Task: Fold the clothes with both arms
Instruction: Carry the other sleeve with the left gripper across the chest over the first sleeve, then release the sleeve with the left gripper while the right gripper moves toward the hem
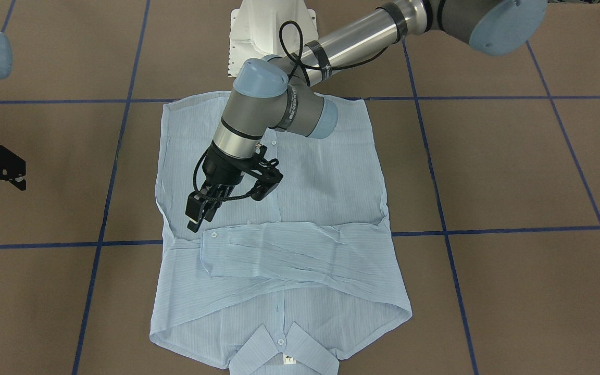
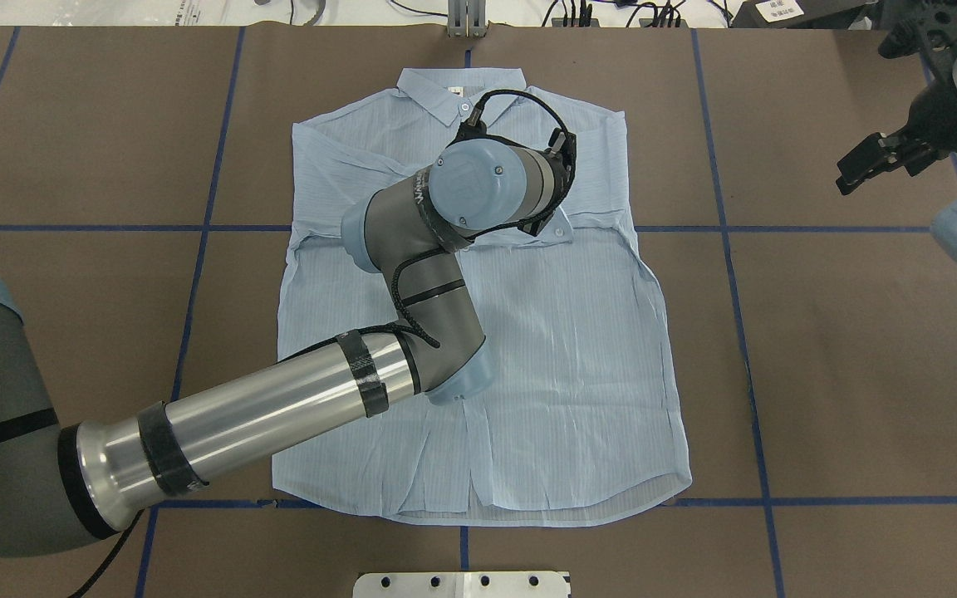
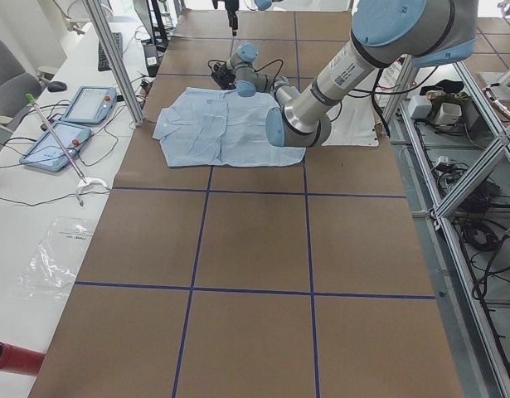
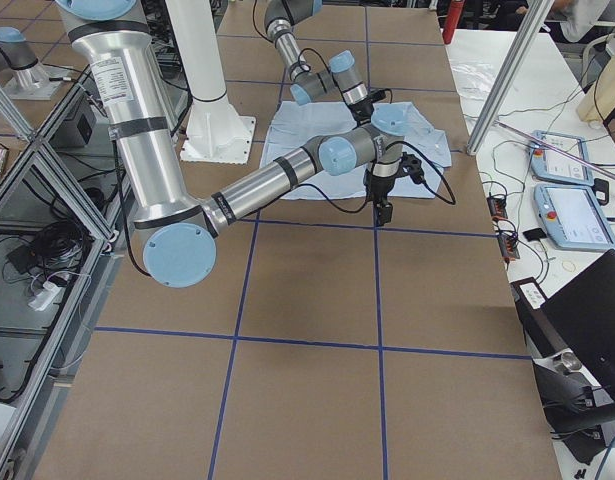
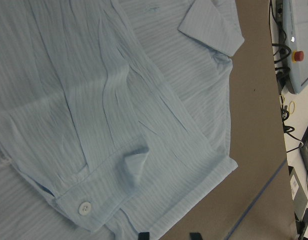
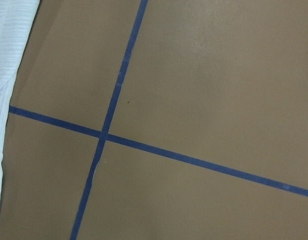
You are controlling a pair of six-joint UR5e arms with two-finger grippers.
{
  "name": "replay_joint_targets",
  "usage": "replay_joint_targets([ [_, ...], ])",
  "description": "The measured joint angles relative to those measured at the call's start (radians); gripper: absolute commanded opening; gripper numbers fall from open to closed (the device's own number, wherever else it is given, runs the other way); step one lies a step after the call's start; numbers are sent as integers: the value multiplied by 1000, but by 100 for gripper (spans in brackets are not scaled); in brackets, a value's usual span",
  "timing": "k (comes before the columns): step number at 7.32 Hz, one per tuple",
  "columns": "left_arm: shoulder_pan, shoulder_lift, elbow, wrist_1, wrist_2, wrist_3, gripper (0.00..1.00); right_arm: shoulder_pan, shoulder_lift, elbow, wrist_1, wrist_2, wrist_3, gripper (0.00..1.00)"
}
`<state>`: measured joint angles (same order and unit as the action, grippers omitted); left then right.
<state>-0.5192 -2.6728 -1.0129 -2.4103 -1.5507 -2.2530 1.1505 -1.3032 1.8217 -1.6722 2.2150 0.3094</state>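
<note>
The pale-blue striped shirt (image 1: 326, 177) lies flat, buttoned front up, on the brown table (image 1: 513, 172). Both sleeves are folded across the chest, and the collar (image 1: 274, 346) with its white label is at the far edge from the robot. My left gripper (image 1: 200, 219) hovers above the shirt next to a sleeve cuff (image 1: 211, 235). It is open and empty; the left wrist view shows the buttoned cuff (image 5: 83, 207) up and to the left of the parted fingertips. In the overhead view the wrist hides this gripper. My right gripper (image 2: 856, 170) hangs off the shirt over bare table, open and empty.
Blue tape lines (image 6: 106, 135) cross the table in a grid. The white base pedestal (image 1: 271, 31) stands at the robot's edge by the shirt hem. Teach pendants (image 4: 577, 215) and cables lie on the white bench beyond the table's far side.
</note>
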Motion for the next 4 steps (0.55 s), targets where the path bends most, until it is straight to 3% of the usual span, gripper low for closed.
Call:
replay_joint_targets([
  [2, 0, 40, -45, -13, -22, 90, 100, 0, 3, 7, 0, 1, 5, 100],
  [4, -11, 156, -198, 50, -120, 208, 100, -14, 1, 37, 0, 12, 66, 100],
])
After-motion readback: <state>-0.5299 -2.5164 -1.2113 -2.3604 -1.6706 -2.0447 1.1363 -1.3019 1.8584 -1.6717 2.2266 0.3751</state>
